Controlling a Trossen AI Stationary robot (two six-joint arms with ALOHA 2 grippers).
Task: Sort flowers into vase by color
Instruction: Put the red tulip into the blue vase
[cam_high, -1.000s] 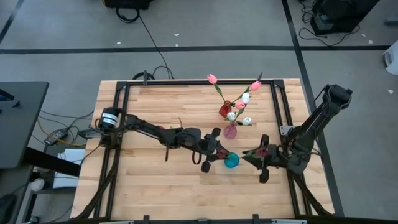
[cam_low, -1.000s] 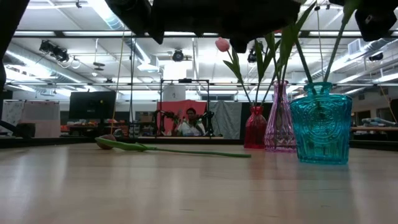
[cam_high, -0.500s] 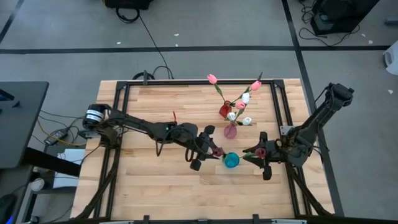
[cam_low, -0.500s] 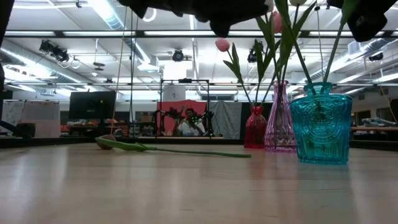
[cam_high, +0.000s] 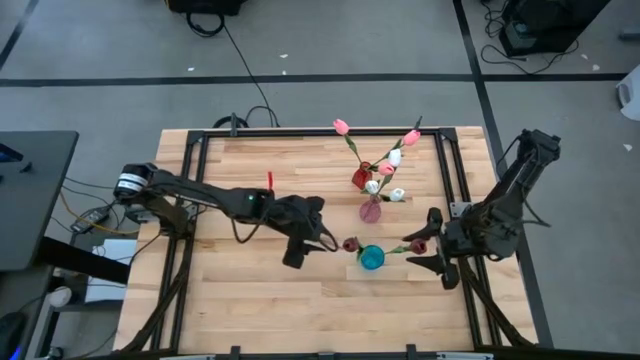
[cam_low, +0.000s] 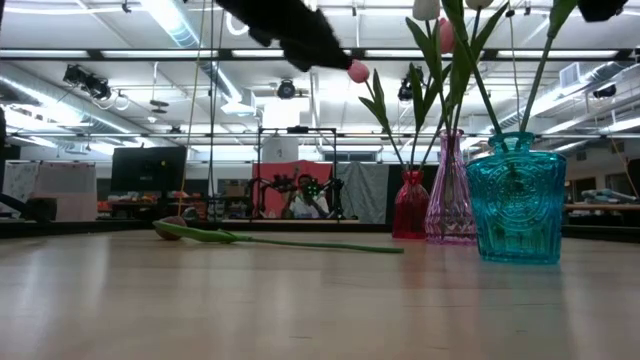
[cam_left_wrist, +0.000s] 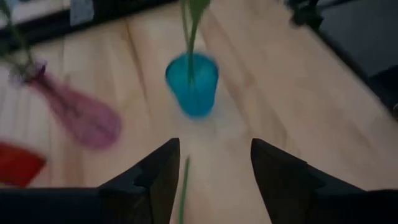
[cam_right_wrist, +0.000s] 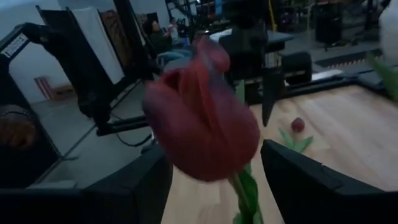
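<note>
A teal vase (cam_high: 372, 257) stands on the table near its middle, with two maroon flowers' stems stuck into its mouth. One head (cam_high: 350, 243) leans left, the other (cam_high: 418, 243) leans right. My left gripper (cam_high: 304, 236) hangs open left of the vase, and nothing is between its fingers (cam_left_wrist: 155, 177). My right gripper (cam_high: 436, 250) is open right of the vase. The right-leaning maroon head (cam_right_wrist: 202, 127) stands just ahead of it, between its spread fingers (cam_right_wrist: 298, 186), untouched as far as I can see. Another maroon flower (cam_low: 280, 242) lies flat on the table.
A red vase (cam_high: 360, 178) and a pink vase (cam_high: 371, 210) stand just behind the teal one, holding pink (cam_high: 341, 126) and white (cam_high: 394, 157) flowers. A black frame (cam_high: 445, 170) borders the table. Bare wood lies in front of the vases.
Both grippers have opened wider and let go of the maroon flowers, which now stand in the teal vase leaning outward. My left gripper has drawn back toward the table's left edge. My right gripper has backed off a little toward the right edge.
</note>
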